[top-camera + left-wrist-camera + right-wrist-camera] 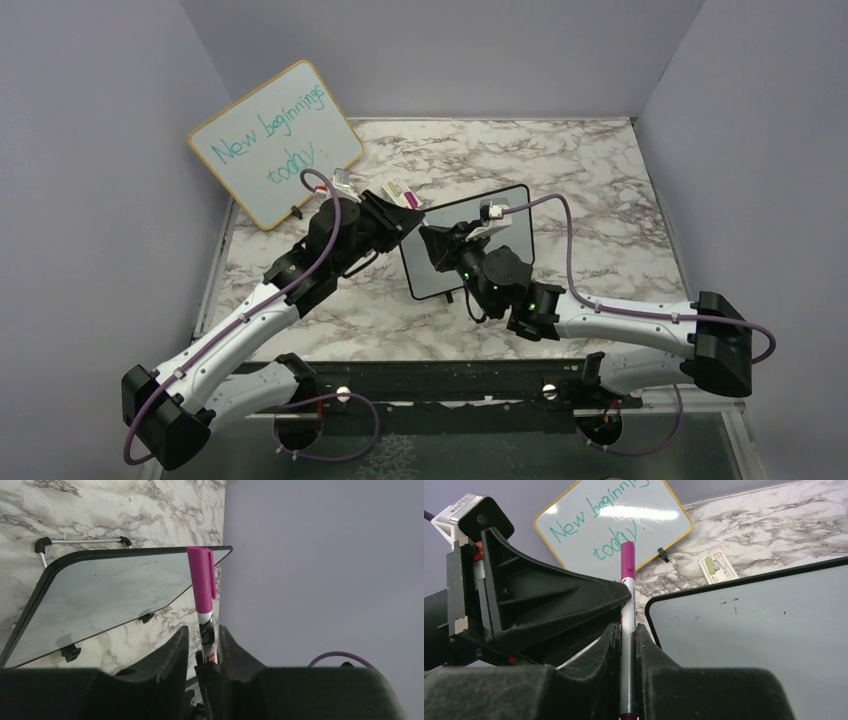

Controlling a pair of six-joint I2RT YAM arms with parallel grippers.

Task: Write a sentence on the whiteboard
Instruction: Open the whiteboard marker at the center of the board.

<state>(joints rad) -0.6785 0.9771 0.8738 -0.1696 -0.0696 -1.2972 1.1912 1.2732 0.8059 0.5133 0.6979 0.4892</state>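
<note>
My R pincer [627, 630] clenched on marker [627, 592] barrel. My L pincer [202, 632] straddles same marker, jaws slightly apart; can't tell if gripping. Pink cap [201, 575] on. Whiteboard [749, 630] upright on counter [620, 200], just beside, blank; no sentence yet. Risks: marker skews in my grip, slips; cap on = no ink; hard press tips whiteboard off feet [70, 652].
</note>
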